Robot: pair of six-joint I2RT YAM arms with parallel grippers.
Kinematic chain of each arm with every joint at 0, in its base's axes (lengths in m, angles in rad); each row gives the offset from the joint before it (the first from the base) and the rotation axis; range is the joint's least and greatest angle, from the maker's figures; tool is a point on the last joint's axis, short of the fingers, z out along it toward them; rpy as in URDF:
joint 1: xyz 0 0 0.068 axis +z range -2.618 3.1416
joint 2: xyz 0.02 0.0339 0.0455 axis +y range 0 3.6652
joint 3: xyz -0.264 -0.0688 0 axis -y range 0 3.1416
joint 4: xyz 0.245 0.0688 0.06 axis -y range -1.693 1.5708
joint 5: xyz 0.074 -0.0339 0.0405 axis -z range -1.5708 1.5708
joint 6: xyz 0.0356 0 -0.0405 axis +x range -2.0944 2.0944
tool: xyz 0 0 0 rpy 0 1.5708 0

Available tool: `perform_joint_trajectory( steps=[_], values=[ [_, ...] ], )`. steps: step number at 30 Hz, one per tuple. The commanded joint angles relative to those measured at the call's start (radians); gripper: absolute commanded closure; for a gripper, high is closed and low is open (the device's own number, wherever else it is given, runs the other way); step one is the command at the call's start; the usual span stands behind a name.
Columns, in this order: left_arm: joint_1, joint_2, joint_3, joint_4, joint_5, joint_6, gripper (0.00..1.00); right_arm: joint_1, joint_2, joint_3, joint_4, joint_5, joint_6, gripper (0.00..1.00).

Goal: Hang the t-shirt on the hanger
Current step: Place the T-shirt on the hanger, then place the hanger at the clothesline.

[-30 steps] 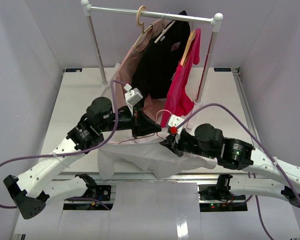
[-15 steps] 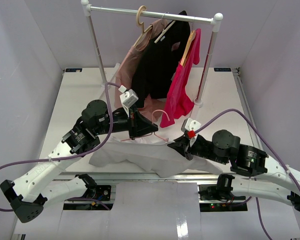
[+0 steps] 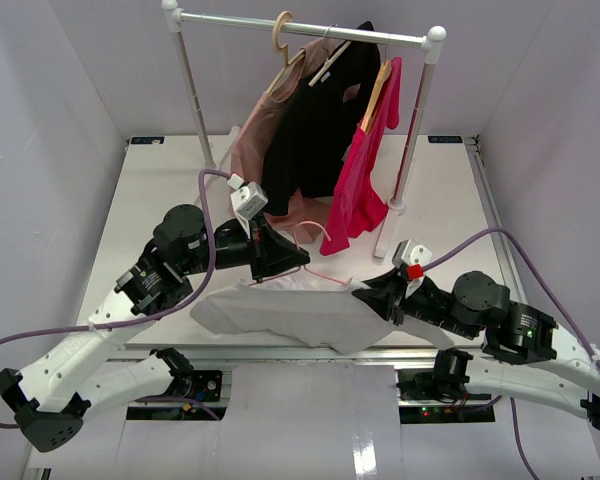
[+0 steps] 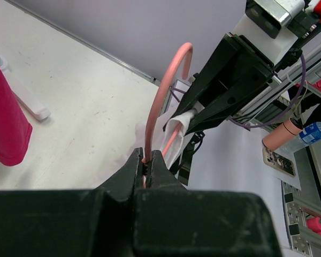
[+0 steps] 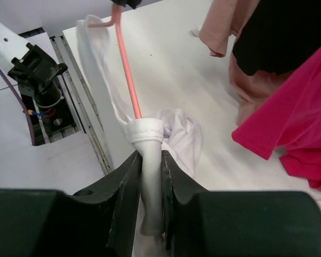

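The thin pink hanger (image 4: 161, 96) is pinched at its wire by my left gripper (image 4: 147, 156), which is shut on it and stands left of centre over the table (image 3: 298, 262). The white t-shirt (image 3: 280, 312) lies stretched along the table's near edge, and the hanger's wire (image 5: 127, 69) runs into a rolled white opening of it (image 5: 147, 131). My right gripper (image 5: 150, 158) is closed on that roll of fabric, to the right of the left gripper (image 3: 368, 296). How far the hanger reaches inside the shirt is hidden.
Behind stands a white clothes rack (image 3: 192, 90) with a dusty-pink garment (image 3: 260, 135), a black shirt (image 3: 320, 125) and a magenta garment (image 3: 365, 175) on wooden hangers. The rack's right foot (image 3: 385, 235) sits close behind my right gripper. The table's near edge (image 3: 280, 352) runs just below the shirt.
My right arm has drawn back to the right, pulling the t-shirt out longer along the near edge. My left arm has stayed nearly in place with the hanger.
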Motion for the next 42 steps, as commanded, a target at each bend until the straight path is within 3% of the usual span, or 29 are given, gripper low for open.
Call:
perform_joint_trajectory(
  steps=[1, 10, 20, 32, 42],
  values=[
    [0.007, -0.014, 0.000, -0.031, -0.008, 0.010, 1.00, -0.007, 0.005, 0.031, -0.006, 0.068, 0.008, 0.66],
    [0.007, 0.003, 0.030, -0.087, -0.044, 0.027, 1.00, -0.008, 0.008, 0.065, -0.037, 0.092, -0.005, 0.58],
    [0.007, 0.003, 0.043, -0.097, -0.064, 0.028, 1.00, -0.007, -0.020, 0.050, -0.057, 0.091, 0.002, 0.71],
    [0.007, 0.022, 0.057, -0.098, -0.055, 0.021, 1.00, -0.008, 0.144, 0.146, -0.063, -0.109, -0.089, 0.49],
    [0.007, -0.002, 0.063, -0.100, -0.042, 0.016, 1.00, -0.007, 0.268, 0.151, -0.063, -0.066, -0.127, 0.46]
  ],
)
